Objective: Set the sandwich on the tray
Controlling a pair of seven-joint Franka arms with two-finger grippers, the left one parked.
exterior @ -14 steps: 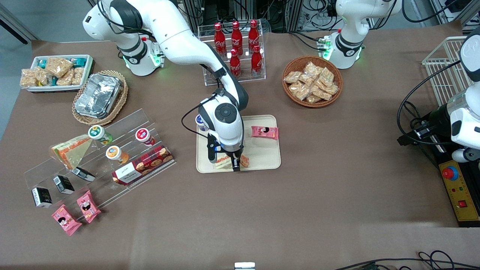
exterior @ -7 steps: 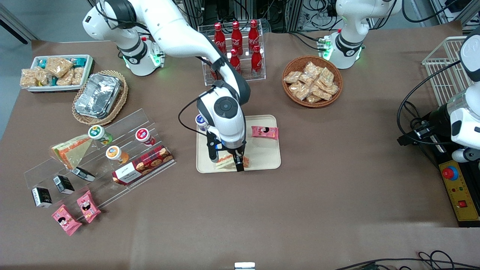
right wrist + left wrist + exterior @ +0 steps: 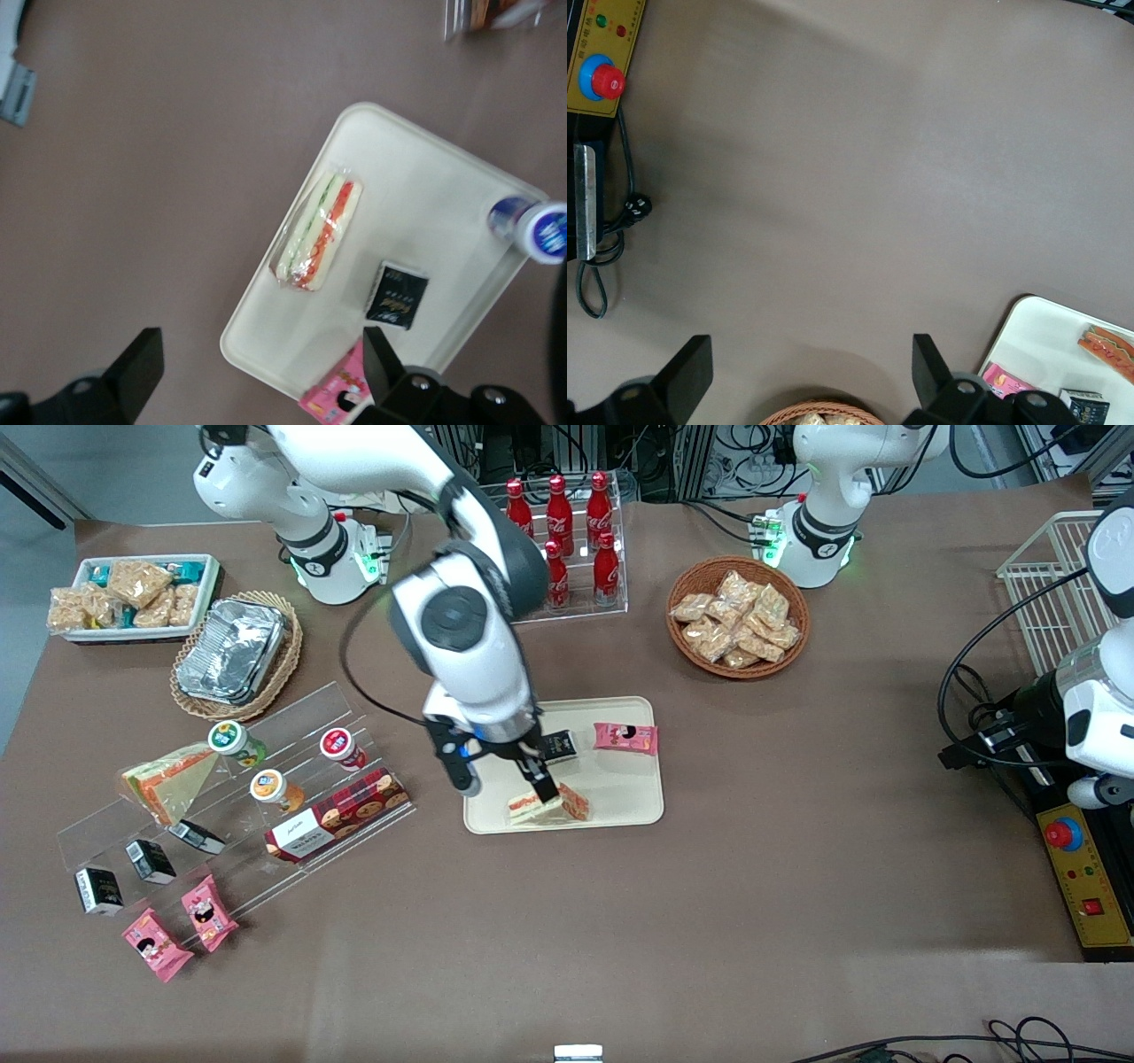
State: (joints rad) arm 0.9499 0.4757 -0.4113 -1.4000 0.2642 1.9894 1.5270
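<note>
Hand [image 3: 505, 779]: above the tray's [image 3: 620, 802] end toward the working arm, fingers spread.
Tray: that end covered by hand and wrist in the front view; cut by the frame edge in the left wrist view.
Sandwich [image 3: 549, 806]: upper tip under one finger.
Black box [image 3: 560, 746]: partly covered by the hand; print too small to read.
Bottle [image 3: 536, 228]: hidden in the front view; cut off in the right wrist view.
Pink packet [image 3: 341, 394]: in full view in the front view.

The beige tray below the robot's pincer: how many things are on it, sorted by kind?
Wrapped sandwich: 1
Small black carton: 1
Pink snack packet: 1
Blue-capped bottle, at a corner of the tray: 1
Total: 4
The pincer hangs open above the tray, holding nothing.
</note>
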